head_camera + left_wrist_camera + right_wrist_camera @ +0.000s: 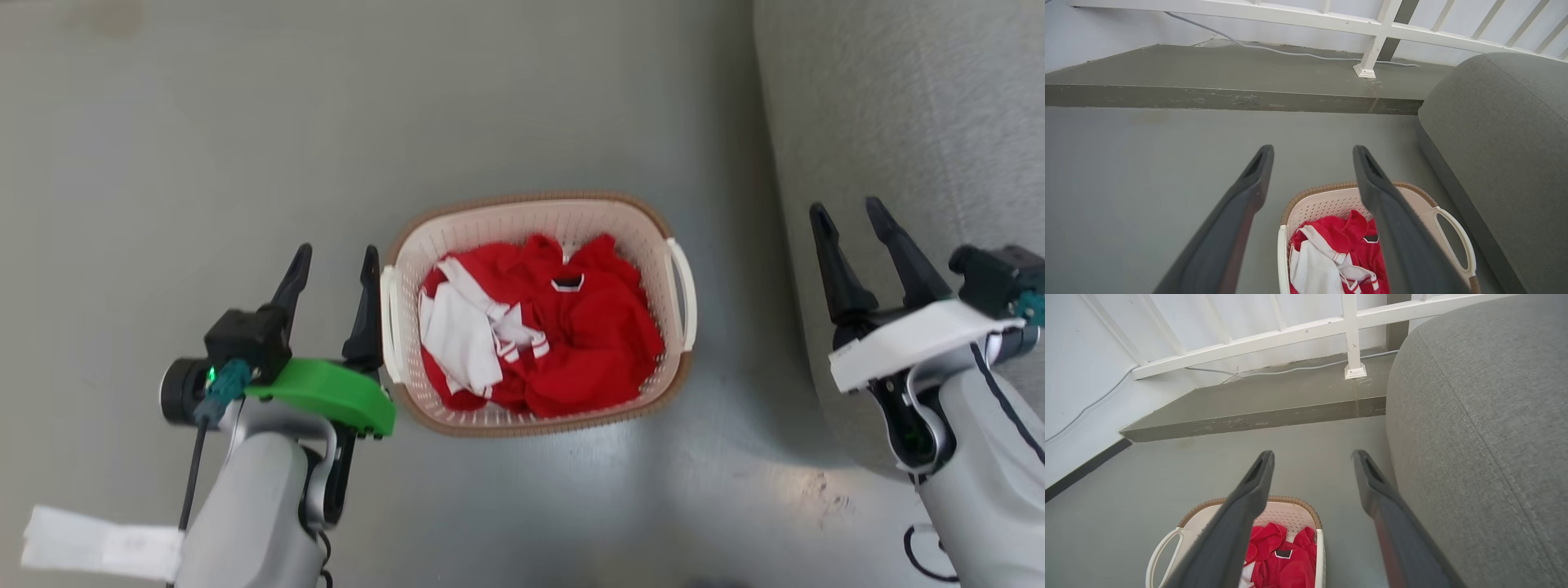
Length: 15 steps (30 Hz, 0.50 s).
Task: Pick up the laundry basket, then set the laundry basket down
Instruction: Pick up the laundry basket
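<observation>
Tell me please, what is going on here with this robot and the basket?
A two-armed robot stands over the laundry basket, which sits on the grey floor with red and white clothes inside. Both grippers are open and hold nothing. The left gripper is close beside one white loop handle; the right gripper is farther off, near the grey sofa. The basket is not yet gripped.

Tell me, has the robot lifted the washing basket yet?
Not yet, it seems. The laundry basket sits on the floor with red and white clothes inside. Done: the left tool is open right beside one handle. In hand: nothing; the right tool is open too, off to the side by the grey sofa. Left: grip the basket, lift it, set it down.
</observation>
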Tool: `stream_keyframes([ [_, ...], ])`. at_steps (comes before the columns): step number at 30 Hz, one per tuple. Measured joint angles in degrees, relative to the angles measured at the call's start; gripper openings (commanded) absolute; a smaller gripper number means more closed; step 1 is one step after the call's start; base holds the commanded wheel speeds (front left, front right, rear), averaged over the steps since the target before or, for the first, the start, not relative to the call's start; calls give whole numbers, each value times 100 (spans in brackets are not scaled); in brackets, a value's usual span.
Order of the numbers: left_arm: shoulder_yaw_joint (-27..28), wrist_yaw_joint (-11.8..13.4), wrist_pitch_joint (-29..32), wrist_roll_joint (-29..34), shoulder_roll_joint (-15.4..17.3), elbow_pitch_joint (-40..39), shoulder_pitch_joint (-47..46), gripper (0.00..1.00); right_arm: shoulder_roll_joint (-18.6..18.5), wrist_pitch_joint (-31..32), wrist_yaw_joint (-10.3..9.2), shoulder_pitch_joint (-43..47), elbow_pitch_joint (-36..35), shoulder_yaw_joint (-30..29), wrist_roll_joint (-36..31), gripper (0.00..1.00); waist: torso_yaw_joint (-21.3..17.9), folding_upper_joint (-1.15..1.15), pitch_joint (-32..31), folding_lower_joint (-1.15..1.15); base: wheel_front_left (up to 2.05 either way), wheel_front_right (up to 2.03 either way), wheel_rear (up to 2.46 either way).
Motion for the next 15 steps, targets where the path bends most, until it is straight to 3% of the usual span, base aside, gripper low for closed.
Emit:
stream_keyframes([
  [15,-446,-1,62,-460,-11,1310,-1243,100,-176,0,0,-949,967,563,365,100,91,0,1167,1,0,0,0],
])
